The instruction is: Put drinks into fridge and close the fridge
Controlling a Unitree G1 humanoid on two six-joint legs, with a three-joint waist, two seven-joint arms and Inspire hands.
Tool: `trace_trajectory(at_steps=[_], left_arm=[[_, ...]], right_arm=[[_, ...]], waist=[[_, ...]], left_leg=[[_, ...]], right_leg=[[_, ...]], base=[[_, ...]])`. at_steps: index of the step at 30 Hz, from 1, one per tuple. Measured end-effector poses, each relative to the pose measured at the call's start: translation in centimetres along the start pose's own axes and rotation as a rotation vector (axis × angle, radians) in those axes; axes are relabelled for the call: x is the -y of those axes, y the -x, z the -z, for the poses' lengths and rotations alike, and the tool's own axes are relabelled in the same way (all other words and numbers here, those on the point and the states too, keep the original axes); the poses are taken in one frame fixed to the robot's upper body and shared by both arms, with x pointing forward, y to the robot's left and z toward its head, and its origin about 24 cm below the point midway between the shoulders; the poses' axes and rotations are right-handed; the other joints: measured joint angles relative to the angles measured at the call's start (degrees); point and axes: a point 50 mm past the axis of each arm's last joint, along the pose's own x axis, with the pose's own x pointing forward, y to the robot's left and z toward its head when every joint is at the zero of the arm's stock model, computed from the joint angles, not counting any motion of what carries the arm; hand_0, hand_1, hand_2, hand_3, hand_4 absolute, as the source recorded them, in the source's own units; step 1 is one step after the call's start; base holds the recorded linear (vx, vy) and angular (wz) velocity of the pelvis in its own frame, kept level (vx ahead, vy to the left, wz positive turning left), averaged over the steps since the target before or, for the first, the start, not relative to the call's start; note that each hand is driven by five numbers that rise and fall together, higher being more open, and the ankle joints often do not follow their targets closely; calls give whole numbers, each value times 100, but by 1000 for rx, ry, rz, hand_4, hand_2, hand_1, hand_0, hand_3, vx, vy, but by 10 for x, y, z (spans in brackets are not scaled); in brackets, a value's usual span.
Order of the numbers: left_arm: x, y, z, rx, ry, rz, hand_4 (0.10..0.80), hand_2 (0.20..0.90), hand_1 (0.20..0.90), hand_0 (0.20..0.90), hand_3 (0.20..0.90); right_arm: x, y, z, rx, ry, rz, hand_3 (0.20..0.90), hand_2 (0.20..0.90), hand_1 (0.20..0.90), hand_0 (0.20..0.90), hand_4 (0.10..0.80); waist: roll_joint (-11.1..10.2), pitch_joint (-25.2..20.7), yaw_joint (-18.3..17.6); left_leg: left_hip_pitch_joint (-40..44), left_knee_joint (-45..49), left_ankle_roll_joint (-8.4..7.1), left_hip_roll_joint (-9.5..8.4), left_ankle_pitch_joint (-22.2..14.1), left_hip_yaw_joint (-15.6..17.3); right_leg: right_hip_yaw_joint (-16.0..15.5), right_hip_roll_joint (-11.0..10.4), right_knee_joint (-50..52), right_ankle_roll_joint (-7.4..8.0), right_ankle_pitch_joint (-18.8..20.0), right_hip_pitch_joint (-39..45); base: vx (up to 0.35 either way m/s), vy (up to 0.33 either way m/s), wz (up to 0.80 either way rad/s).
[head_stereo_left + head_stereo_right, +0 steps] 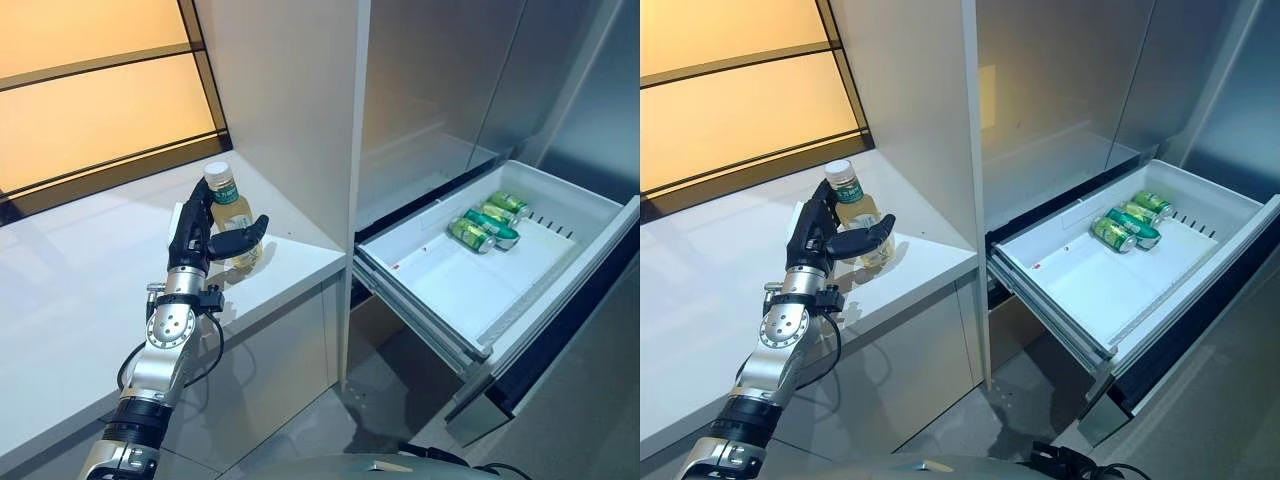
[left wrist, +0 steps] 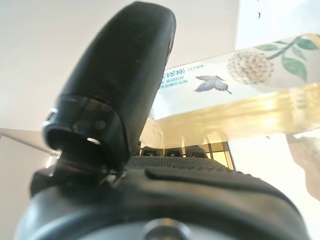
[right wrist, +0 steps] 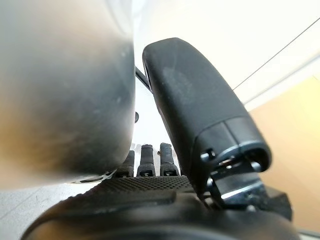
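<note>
Pale yellow liquid fills the clear plastic bottle with a white cap and a green-and-white label (image 1: 229,215), which stands upright on the white bench (image 1: 70,300) close to the tall white cabinet side panel (image 1: 290,110). The bottle is inside the still open left robot hand (image 1: 203,238): the fingers are set along the side of it that faces the window and the thumb is curled across its front (the left wrist view shows the label and the liquid right against the thumb). To the right, the white fridge drawer (image 1: 455,290) is pulled out, and three green drink cans (image 1: 488,220) lie on their sides together near its back wall. The right robot hand (image 3: 200,135) is seen only in its own wrist view, with a blurred rounded grey surface close between thumb and fingers; it is not gripped.
</note>
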Motion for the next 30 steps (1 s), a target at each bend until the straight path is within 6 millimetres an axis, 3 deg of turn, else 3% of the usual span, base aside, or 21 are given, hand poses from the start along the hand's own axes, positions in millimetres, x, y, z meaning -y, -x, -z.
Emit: trace_trajectory(at_steps=[13,15,16,17,30], left_arm=[[-1,1,4,-12,9,-64,800,900,900,900,900],[-1,1,4,-13,9,-65,432,585,585,585,532],[-1,1,4,-12,8,-65,432,585,585,585,532],[-1,1,4,-13,7,-65,100,300,300,300,200],[-5,2,12,-42,-47,-84,100,300,300,300,200]], right_arm=[[0,0,2,-6,7,-1,900,900,900,900,800],[0,0,1,-3,8,-1,900,900,900,900,800],[0,0,1,-2,9,-2,900,900,900,900,800],[0,0,1,-1,10,-2,900,900,900,900,800],[-1,1,2,-4,87,-27,900,900,900,900,800]], waist=[[9,-108,-95],[8,-111,-119],[9,-112,-125],[10,-122,-129],[47,-250,-135]], left_leg=[[15,0,10,5,-19,56],[17,0,10,5,-19,61],[22,0,10,5,-19,62],[26,0,7,6,-21,64],[122,0,0,24,-74,244]], right_leg=[[37,1,0,0,0,-2],[43,0,0,0,0,-3],[52,0,0,0,0,-3],[67,1,0,0,0,-6],[298,10,-1,26,-13,-8]], base=[[2,0,-1],[0,0,0],[12,-5,-5],[13,-6,-6],[6,-17,-9]])
